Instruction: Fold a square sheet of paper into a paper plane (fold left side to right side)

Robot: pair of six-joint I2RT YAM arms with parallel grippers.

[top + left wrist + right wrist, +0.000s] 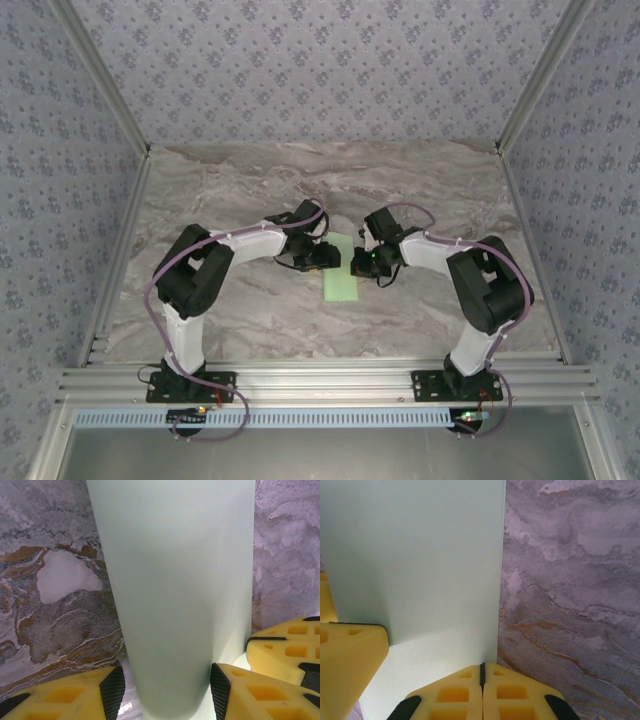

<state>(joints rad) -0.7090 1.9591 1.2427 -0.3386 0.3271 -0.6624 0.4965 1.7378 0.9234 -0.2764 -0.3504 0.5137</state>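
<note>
Right gripper (481, 677) has its yellow fingers pressed together at the near right edge of the sheet of paper (341, 275), though I cannot tell whether a layer is caught between them, and from above both arms' fingertips are hidden under the black wrists. I see the left gripper (167, 690) reaching in from the opposite side, fingers apart, straddling the sheet's rounded, uncreased fold. Smooth, pale green and unmarked, the sheet lies doubled into a narrow strip at the middle of the veined grey marble-look table (250, 190).
</note>
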